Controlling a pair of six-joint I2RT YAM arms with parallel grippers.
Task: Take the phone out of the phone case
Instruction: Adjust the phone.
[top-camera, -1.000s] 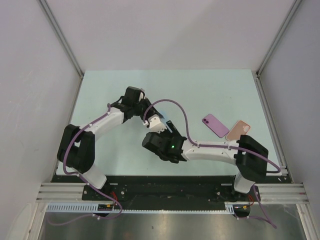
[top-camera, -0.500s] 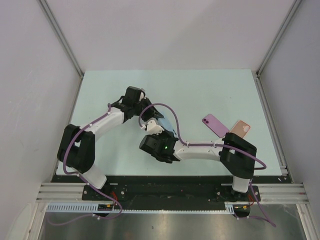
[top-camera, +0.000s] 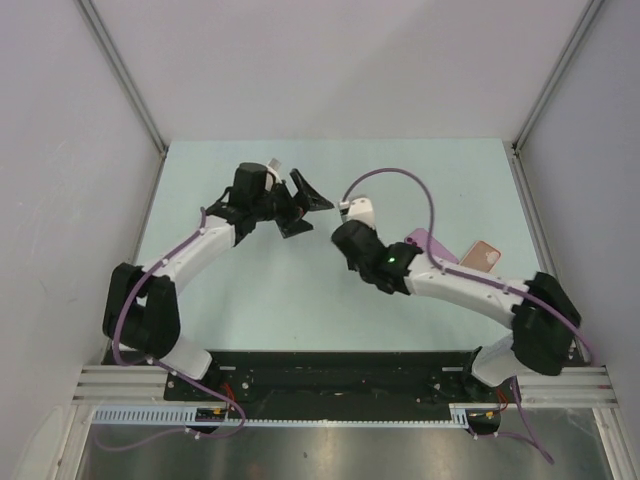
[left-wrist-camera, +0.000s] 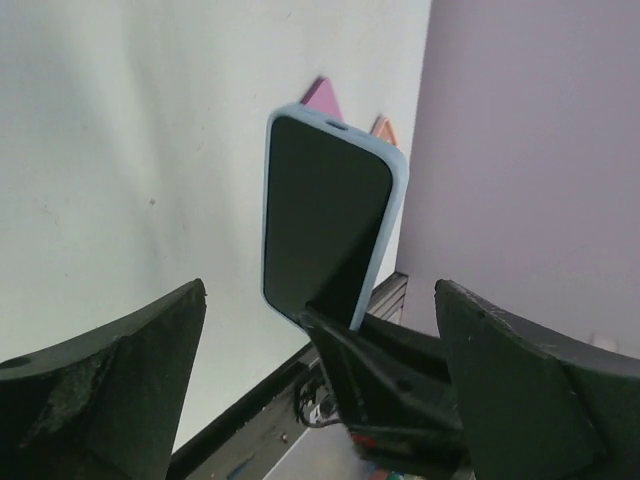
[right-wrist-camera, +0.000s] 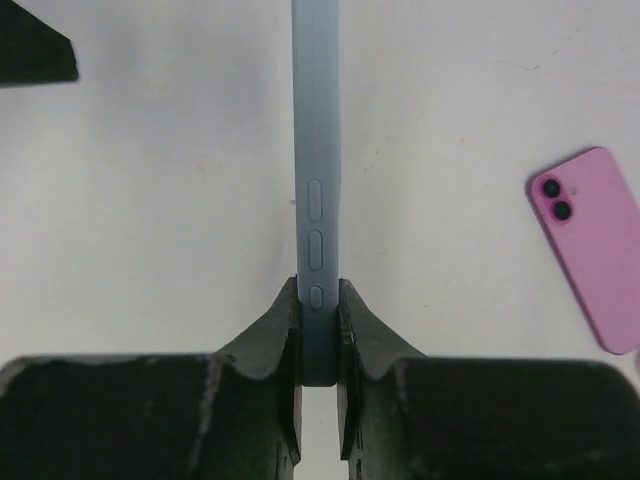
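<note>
Above the table (top-camera: 250, 290), the right gripper (right-wrist-camera: 318, 300) is clamping one end of the blue phone case (right-wrist-camera: 316, 150) (the phone (left-wrist-camera: 320, 220) is sitting inside, screen facing the left gripper (left-wrist-camera: 320, 287)), which is gaping wide opposite, best hooking only the case's rim, not pinching glass.

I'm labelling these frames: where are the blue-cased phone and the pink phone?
blue-cased phone (right-wrist-camera: 316, 200): right wrist view, on its buttoned side edge.
pink phone (right-wrist-camera: 590, 250): right wrist view, on its back.
</note>
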